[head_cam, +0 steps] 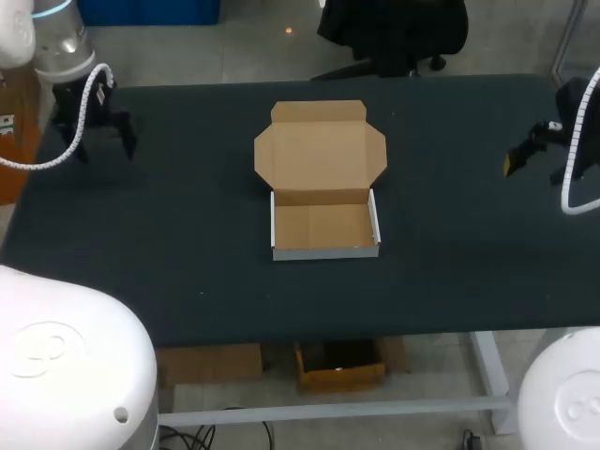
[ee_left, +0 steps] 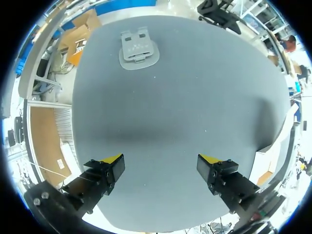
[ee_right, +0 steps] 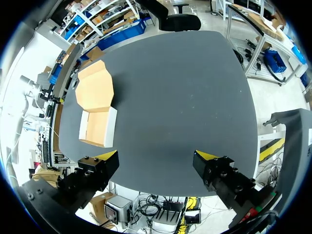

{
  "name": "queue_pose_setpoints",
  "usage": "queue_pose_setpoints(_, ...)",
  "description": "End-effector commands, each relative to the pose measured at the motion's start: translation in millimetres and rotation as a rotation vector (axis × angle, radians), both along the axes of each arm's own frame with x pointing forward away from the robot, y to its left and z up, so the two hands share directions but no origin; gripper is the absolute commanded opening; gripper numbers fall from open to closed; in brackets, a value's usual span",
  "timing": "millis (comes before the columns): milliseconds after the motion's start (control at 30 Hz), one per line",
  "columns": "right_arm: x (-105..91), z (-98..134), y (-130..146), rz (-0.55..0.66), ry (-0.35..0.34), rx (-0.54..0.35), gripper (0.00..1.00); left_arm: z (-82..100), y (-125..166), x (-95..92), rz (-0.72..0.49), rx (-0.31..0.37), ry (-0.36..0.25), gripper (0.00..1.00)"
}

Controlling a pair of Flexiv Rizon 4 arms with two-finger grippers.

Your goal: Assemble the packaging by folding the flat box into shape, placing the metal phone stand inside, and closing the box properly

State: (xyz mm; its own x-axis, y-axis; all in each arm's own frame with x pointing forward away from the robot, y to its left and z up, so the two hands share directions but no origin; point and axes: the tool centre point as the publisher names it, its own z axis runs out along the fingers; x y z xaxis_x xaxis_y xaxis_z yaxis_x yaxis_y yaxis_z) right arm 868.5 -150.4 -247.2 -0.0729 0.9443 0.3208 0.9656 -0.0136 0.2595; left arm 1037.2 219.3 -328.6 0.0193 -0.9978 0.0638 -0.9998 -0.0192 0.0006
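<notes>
On the table [head_cam: 187, 244] the folded box [head_cam: 323, 202] sits lid-open, well to the left of my right gripper [ee_right: 156, 161], whose fingers are apart. Only my left wrist view shows the phone stand [ee_left: 139, 48], far ahead of my left gripper [ee_left: 161, 163], likewise spread.

A robotics lab or workshop is indicated – a dark-covered, metal-framed table [head_cam: 187, 262] is flanked by two cabled robot arms, the left arm [head_cam: 61, 47] mounted at one side of the table, the right arm [head_cam: 570, 108] at the other

1 overhead, 2 wrist-mounted; shared table [head_cam: 187, 262]
</notes>
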Motion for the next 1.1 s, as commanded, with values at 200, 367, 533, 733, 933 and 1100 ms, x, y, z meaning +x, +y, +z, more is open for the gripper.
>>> queue_pose_setpoints(200,0.0,2,-1,0.002,0.006,0.000,1.00,-13.9,9,30.9,-0.002,-0.015,0.036,1.00)
queue_pose_setpoints(367,0.0,2,-1,0.002,0.006,0.000,1.00,-18.7,10,41.0,-0.009,-0.010,0.031,1.00)
queue_pose_setpoints(533,0.0,2,-1,0.002,0.006,0.000,1.00,-25.8,14,51.4,-0.004,-0.008,0.025,1.00)
queue_pose_setpoints(733,0.0,2,-1,0.002,0.006,0.000,1.00,-34.7,18,64.5,0.001,-0.006,0.031,1.00)
queue_pose_setpoints(933,0.0,2,-1,0.002,0.006,0.000,1.00,-44.8,21,75.3,0.008,0.011,0.035,1.00)
queue_pose_setpoints(1100,0.0,2,-1,0.002,0.006,0.000,1.00,-51.1,24,82.2,0.019,0.025,0.033,1.00)
